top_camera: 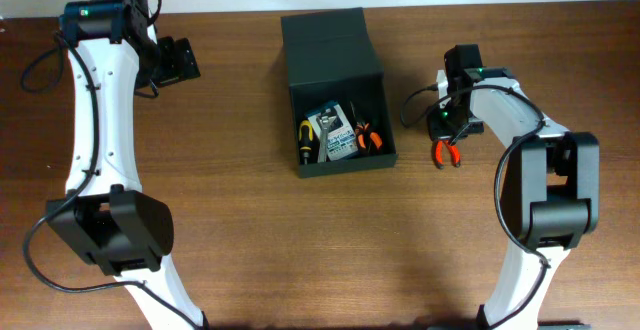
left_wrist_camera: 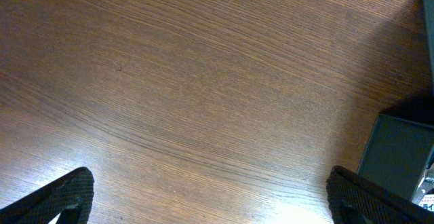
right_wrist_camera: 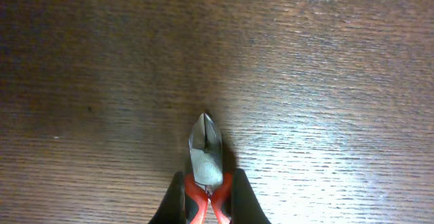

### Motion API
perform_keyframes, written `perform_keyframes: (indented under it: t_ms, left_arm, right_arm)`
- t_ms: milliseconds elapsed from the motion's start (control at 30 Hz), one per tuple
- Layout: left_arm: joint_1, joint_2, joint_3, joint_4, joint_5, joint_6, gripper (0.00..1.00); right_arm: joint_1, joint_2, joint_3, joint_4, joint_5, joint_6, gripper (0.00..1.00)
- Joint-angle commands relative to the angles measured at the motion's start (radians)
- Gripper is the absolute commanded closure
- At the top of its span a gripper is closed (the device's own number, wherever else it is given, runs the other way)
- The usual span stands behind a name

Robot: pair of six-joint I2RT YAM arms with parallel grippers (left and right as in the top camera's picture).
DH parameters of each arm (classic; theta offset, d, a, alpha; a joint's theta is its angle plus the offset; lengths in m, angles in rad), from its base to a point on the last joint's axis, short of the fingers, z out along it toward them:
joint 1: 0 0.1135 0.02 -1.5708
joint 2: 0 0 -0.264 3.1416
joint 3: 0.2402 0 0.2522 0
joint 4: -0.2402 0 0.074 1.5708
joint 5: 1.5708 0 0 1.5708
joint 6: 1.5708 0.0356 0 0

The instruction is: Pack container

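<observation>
Right claw [right_wrist_camera: 207, 207] clamped on red handles of pliers [right_wrist_camera: 205, 153], nose pointing ahead; lift off desk [right_wrist_camera: 325, 61] unclear. Container [top_camera: 330, 50] well off to claw's left, part-filled. Left claw [left_wrist_camera: 210, 200] spread wide, empty. Risk: narrow handle grip, so pliers pivoting, slipping, or snagging container wall in transfer.

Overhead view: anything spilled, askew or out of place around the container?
Nothing stands out. The container sits open with the tools lying inside it, none spilled. The only tool outside is the red-handled cutters, gripped by the right end effector beside it.
</observation>
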Motion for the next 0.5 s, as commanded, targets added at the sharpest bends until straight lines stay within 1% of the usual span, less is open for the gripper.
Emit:
perform_keyframes:
  t_ms: [0, 233, 467]
  left_arm:
    - [0.002, 0.000, 0.016, 0.002, -0.015, 0.012, 0.01]
    - [0.002, 0.000, 0.016, 0.002, -0.014, 0.012, 0.01]
    - [0.002, 0.000, 0.016, 0.002, -0.015, 0.012, 0.01]
  right_arm:
    - [-0.005, 0.039, 0.019, -0.023, 0.044, 0.010, 0.96]
    - [-0.005, 0.037, 0.082, -0.064, 0.043, 0.010, 0.96]
    - [-0.005, 0.037, 0.103, -0.069, 0.040, 0.025, 0.96]
